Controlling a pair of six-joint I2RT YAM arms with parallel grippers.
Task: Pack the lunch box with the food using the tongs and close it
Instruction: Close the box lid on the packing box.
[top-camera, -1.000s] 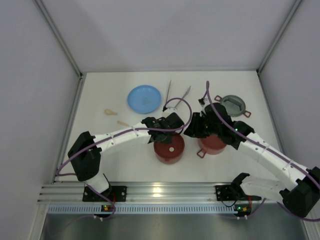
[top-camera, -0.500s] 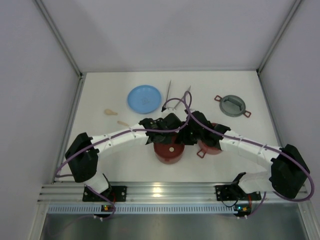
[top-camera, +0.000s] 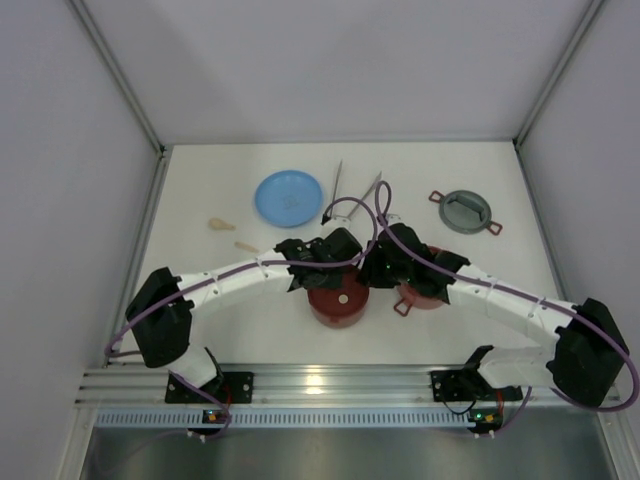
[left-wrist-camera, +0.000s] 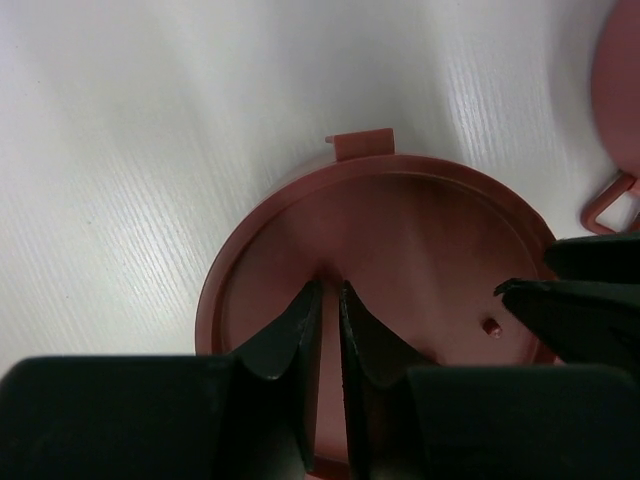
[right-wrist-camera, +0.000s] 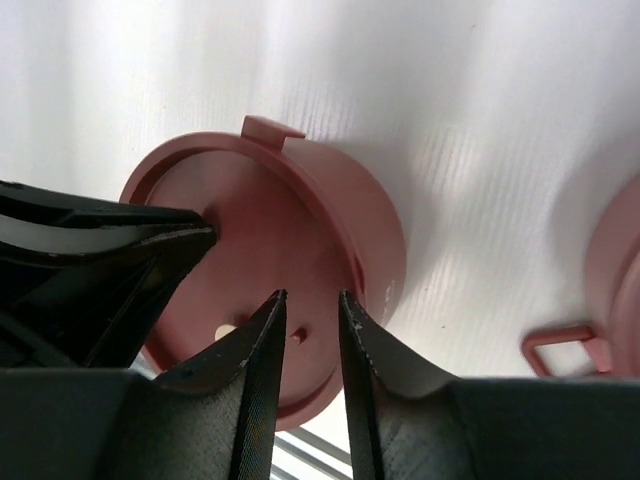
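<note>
On the white table, the lunch box's lidded red bowl sits near centre, its second bowl just to the right and its grey top lid far right. The blue plate lies at the back, a little left of centre, with the tongs just right of it. Over the lidded bowl, the left gripper has its fingers nearly pressed together, while the right gripper has its fingers slightly spread above the lid's small knob.
</note>
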